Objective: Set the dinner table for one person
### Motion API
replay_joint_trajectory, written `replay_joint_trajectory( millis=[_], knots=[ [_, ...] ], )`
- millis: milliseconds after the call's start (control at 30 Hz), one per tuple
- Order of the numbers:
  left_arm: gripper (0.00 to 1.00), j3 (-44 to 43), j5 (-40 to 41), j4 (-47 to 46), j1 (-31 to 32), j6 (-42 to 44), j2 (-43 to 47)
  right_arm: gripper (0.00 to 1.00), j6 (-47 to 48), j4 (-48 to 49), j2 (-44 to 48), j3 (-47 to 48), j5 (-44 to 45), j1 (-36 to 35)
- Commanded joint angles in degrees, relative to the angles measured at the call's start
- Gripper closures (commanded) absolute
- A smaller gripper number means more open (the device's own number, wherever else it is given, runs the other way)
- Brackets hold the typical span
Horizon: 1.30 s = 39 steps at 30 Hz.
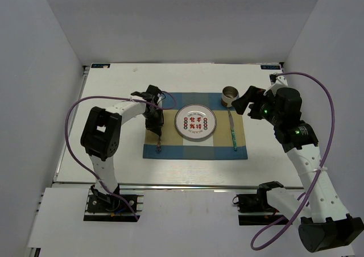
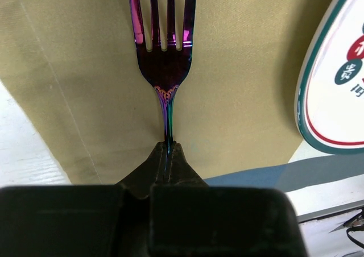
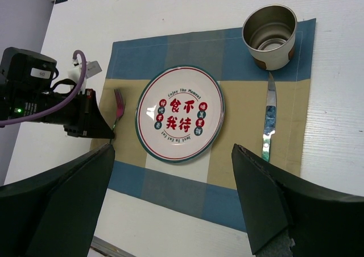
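the left claw (image 2: 168, 147) is clamping shut on the thin handle of the fork (image 2: 165, 63), with the tines pointing away from it over the tan band of the checked placemat (image 1: 196, 153); gripping so far back is probably keeping the fingers clear of the cloth and of the plate (image 1: 195, 122) just to the right; whether the fork is already resting on the cloth i cannot tell; the spot is making sense, since a fork belongs left of the plate; the plate is sitting mid-placemat, the knife (image 1: 232, 133) is lying on the right side, and the metal cup (image 1: 230, 95) is standing at the far right corner beyond the knife tip; the right claw (image 1: 243, 102) is hanging wide open and empty near the cup, apparently parked out of the way; the white counter (image 1: 187, 78) is carrying the placemat at its centre; the setting is looking nearly complete, and releasing the fork is seeming to be the step in hand.
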<state>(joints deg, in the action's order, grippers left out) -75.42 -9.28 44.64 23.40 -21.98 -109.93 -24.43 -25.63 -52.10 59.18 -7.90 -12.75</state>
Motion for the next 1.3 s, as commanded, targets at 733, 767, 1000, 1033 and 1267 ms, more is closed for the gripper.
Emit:
replay_joint_trajectory(
  millis=[733, 767, 1000, 1033, 1267],
  knots=[
    [0.43, -2.45, 3.04, 0.09, 0.68, -3.07, 3.23, 0.11, 1.22, 0.23, 1.21, 0.94, -0.45, -0.08],
    [0.42, -2.89, 3.65, 0.35, 0.68, -3.25, 4.19, 0.11, 1.13, -0.12, 1.21, 1.29, -0.45, 0.01],
    [0.30, -5.26, 10.66, 4.04, 0.68, -5.88, 12.53, 0.11, 2.10, -3.72, 2.87, 3.49, 1.74, 0.01],
    [0.28, -5.61, 11.55, 4.40, 0.68, -6.15, 13.85, 0.11, 2.27, -4.69, 3.40, 3.75, 2.36, -0.08],
    [0.14, -5.27, 23.33, 9.92, -0.63, -7.38, 27.38, 0.11, 6.22, -14.44, 7.36, 6.30, 9.90, -0.08]
  ],
)
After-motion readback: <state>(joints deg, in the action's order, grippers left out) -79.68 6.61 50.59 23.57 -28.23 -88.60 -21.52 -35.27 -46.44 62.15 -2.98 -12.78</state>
